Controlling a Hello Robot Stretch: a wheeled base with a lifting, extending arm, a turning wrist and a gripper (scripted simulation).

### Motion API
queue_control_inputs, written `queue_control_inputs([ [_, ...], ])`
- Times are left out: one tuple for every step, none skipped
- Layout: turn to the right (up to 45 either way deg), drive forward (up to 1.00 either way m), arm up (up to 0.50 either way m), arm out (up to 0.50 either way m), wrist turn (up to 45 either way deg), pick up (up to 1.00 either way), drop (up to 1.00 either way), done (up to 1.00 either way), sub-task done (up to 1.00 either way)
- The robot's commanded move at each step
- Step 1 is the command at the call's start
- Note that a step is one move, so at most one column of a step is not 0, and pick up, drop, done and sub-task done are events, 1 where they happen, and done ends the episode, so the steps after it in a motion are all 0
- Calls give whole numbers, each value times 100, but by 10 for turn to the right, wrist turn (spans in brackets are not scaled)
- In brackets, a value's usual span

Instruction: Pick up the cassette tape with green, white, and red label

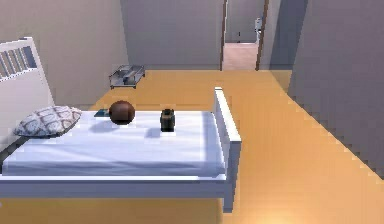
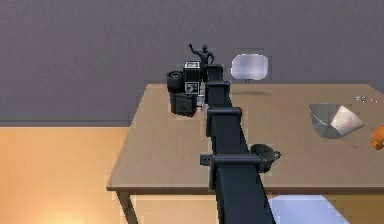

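Note:
My arm (image 2: pixel 232 150) reaches out over a wooden table (image 2: pixel 160 140) in the arm side view. At its far end stand the white marked squares, and left of them is the gripper (image 2: pixel 180 94), dark and blocky over the tabletop's far part. I cannot make out its far end, so I cannot tell whether it holds anything. In the forward view a small flat dark thing (image 1: pixel 101 113) lies on the bed (image 1: pixel 120 150) left of a brown ball (image 1: pixel 122 111). It is too small to name. A small dark jar-like object (image 1: pixel 168 120) stands right of the ball.
On the table are a shiny bowl (image 2: pixel 335 119), a small dark cup (image 2: pixel 266 154) beside the arm and an orange thing (image 2: pixel 378 136) at the right edge. White chairs stand behind (image 2: pixel 250 66) and in front (image 2: pixel 312 210). The bed has a patterned pillow (image 1: pixel 47 121). Beyond it are a wire basket (image 1: pixel 128 74) and a doorway (image 1: pixel 243 35).

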Motion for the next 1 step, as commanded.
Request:
queue_control_inputs([
  [0, 0, -30, 0, 0, 0, 0, 0, 0],
])
